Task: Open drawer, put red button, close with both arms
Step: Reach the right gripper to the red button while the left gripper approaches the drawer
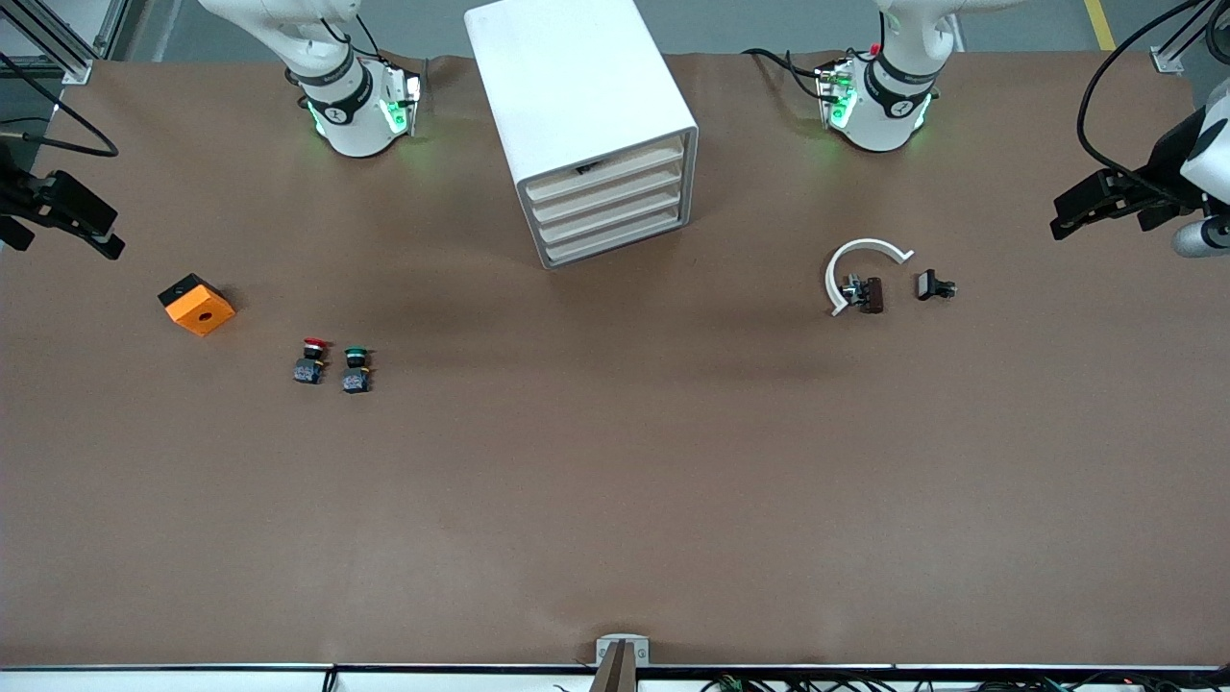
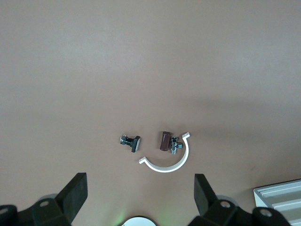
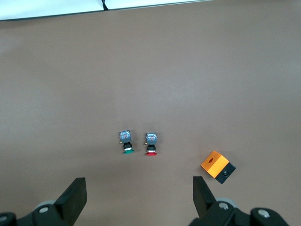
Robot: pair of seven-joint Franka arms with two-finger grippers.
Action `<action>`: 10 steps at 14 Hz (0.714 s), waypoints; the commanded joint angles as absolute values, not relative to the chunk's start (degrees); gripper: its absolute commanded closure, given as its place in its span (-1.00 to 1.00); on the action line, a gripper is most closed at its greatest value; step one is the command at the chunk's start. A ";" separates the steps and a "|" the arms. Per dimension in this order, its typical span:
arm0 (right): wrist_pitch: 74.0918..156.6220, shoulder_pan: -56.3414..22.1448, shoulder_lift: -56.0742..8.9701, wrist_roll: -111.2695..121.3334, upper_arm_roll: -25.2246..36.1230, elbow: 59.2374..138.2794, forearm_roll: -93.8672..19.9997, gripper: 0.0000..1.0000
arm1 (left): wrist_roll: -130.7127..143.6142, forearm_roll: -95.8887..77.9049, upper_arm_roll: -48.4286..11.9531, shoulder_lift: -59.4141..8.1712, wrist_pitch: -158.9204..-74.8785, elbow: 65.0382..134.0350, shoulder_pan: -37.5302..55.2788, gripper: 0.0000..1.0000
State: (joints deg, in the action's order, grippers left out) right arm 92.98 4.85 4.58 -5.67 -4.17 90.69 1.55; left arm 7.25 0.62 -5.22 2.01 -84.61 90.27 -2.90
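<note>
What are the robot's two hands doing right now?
Left hand: open, holding nothing, over bare table.
Right hand: open, holding nothing, over bare table.

Evenly and softly lit from overhead, with no hard glare on the matte brown table. Only faint, diffuse shadows: a soft dark patch beside the white cabinet toward the left arm's end, small smudges under the red button and orange box. Green glow spilling from the arm bases onto the tabletop. Sharp in the front view; slightly soft and dimmer toward the corners in both wrist views.
</note>
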 commanded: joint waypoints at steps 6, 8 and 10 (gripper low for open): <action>92.46 5.36 1.33 -5.01 -4.83 91.23 4.38 -1.00 | 6.07 0.09 -5.45 -1.57 -83.50 88.59 -3.43 -1.00; 92.81 5.45 -1.74 -5.01 -4.83 91.49 4.92 -1.00 | 6.15 -0.17 -5.45 -4.20 -84.02 88.59 -3.08 -1.00; 93.77 5.45 -3.25 -4.92 -4.83 93.59 6.76 -1.00 | 7.38 -0.35 -5.71 -6.75 -85.68 88.59 -2.46 -1.00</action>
State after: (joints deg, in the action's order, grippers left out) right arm 92.98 4.85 -1.20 -5.45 -4.23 92.63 4.71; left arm 7.25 0.55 -5.27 -3.63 -84.94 90.16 -2.80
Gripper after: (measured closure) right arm 0.000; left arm 0.000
